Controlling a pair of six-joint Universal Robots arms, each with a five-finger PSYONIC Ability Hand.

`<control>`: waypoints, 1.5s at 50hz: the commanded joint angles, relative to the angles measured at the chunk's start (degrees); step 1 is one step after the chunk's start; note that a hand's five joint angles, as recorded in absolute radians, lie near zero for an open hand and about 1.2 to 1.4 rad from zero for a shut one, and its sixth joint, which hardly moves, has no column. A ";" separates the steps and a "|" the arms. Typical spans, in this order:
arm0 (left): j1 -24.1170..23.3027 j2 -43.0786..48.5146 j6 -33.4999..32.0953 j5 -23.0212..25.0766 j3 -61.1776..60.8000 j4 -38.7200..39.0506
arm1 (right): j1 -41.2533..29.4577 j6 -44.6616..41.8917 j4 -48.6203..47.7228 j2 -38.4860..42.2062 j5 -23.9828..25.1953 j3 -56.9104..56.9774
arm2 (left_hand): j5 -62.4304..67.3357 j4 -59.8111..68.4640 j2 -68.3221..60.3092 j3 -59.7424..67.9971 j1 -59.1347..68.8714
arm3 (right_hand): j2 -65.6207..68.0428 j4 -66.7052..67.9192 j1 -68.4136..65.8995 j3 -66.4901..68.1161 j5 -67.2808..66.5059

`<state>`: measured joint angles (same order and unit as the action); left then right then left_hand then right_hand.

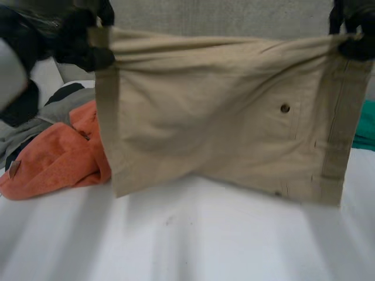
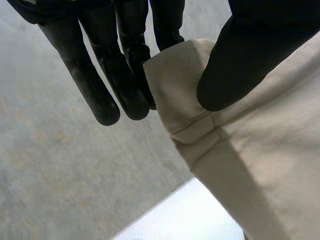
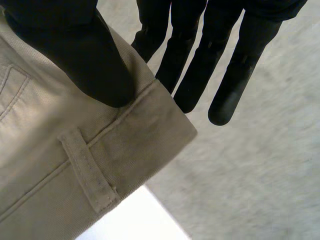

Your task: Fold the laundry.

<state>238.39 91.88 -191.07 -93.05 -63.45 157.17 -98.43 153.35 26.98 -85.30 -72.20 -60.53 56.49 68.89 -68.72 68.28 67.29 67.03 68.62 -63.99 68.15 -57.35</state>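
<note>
Tan cloth shorts hang above white worktop, long side running hand to hand. Left hand pinches hem corner, right hand pinches waistband corner.

Head camera: behind and between the arms, facing down and forward over the white table. The beige garment hangs close to the lens across mid-frame, with the left hand at upper left and the right hand at upper right. Left wrist camera: very near, looking along its palm at the hem corner pinched there. Right wrist camera: equally near, on the pinched waistband corner with the belt loop. Each wrist view shares its corner with the head view.
</note>
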 commanded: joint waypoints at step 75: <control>-3.81 10.16 -3.26 2.88 -30.60 -4.52 | 2.54 -30.75 -2.28 7.78 -0.84 -40.28 | -37.15 -39.54 39.38 -38.94 -37.95 | 12.97 11.38 -16.01 11.85 -12.65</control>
<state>234.06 102.65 -193.53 -89.92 -95.93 152.07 -96.54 121.54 26.61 -76.22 -75.76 -99.92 50.95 61.55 -60.53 60.35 61.31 67.59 68.80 -63.99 68.61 -57.84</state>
